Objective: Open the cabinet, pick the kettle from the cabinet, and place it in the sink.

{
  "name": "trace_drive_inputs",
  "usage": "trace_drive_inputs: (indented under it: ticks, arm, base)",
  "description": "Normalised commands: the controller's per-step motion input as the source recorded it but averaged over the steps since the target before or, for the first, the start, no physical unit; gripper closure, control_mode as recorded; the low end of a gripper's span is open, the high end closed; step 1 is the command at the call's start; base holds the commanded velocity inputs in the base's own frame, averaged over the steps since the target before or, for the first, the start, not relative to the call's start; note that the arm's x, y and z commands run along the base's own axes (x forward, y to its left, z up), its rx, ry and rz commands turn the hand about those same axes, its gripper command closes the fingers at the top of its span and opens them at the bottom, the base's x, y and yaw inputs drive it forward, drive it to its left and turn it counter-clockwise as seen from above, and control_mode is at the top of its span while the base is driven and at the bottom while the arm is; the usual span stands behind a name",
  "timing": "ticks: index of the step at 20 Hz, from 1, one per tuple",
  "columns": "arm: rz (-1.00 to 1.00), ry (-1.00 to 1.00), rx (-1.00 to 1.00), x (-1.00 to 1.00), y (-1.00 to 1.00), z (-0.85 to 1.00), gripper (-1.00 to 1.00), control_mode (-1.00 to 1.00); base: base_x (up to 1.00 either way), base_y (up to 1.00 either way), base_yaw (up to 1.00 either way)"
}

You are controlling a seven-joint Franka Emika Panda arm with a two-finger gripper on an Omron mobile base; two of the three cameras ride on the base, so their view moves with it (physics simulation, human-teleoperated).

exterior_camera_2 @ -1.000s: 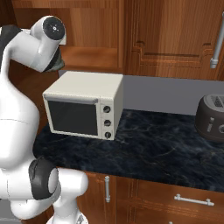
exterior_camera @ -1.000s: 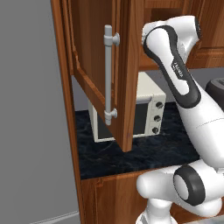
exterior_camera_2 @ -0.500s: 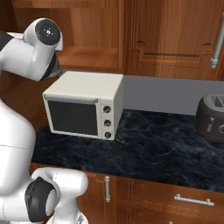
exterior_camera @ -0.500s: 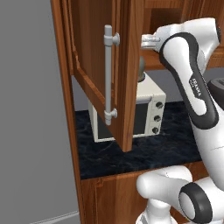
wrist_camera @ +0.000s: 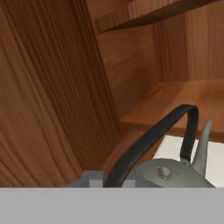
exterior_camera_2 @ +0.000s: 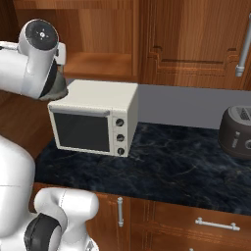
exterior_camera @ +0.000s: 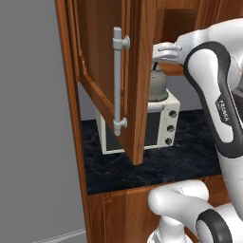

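The cabinet (exterior_camera: 102, 71) is standing with its door swung wide, the long grey bar handle (exterior_camera: 117, 80) facing outward, and the white arm (exterior_camera: 216, 99) is reaching in past the door's edge. On the dark marbled bench (exterior_camera_2: 171, 166) below, a white toaster oven (exterior_camera_2: 93, 122) is sitting, with a dark toaster (exterior_camera_2: 238, 132) farther along. The kettle (exterior_camera: 157, 84) is hanging just above the oven's top, outside the shelf (wrist_camera: 183, 98) and clear of it; the sink is lying somewhere beyond these views. The claw (wrist_camera: 107, 177) is gripping the kettle's thin arched handle (wrist_camera: 153, 135) with its jaws closed almost fully on it, the lid knob (wrist_camera: 164, 171) and spout (wrist_camera: 202, 146) showing beneath. Judged from its look, the kettle is a stiff metal vessel, probably light if empty, smooth and somewhat slippery on its rounded body; the handle's arch seems the sound place to hold, though held there the body may swing during travel. Vertical lettering is running down the forearm (exterior_camera: 222, 111), too small to read with certainty; no other writing or brand is showing.
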Motion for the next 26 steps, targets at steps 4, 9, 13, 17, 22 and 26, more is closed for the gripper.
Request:
trace_drive_inputs:
  ticks: [4,9,13,17,22,26]
  arm:
    - [-0.03,0.16,-0.04,-0.43,-0.15,-0.03,1.0,-1.0]
    - [0.0,0.07,-0.04,-0.5,-0.24,-0.04,1.0,-1.0]
    - [0.0,0.0,-0.01,-0.51,-0.39,-0.11,1.0,-1.0]
    - [0.0,0.0,0.0,-0.5,-0.45,-0.14,1.0,-1.0]
    - [0.0,-0.02,-0.04,-0.47,-0.36,-0.27,1.0,-1.0]
    - [0.0,-0.01,-0.06,-0.3,-0.35,-0.28,1.0,-1.0]
  base:
    - [0.0,0.0,0.0]
    - [0.0,0.0,0.0]
    - [0.0,0.0,0.0]
    - [0.0,0.0,0.0]
    - [0.0,0.0,0.0]
    - [0.0,0.0,0.0]
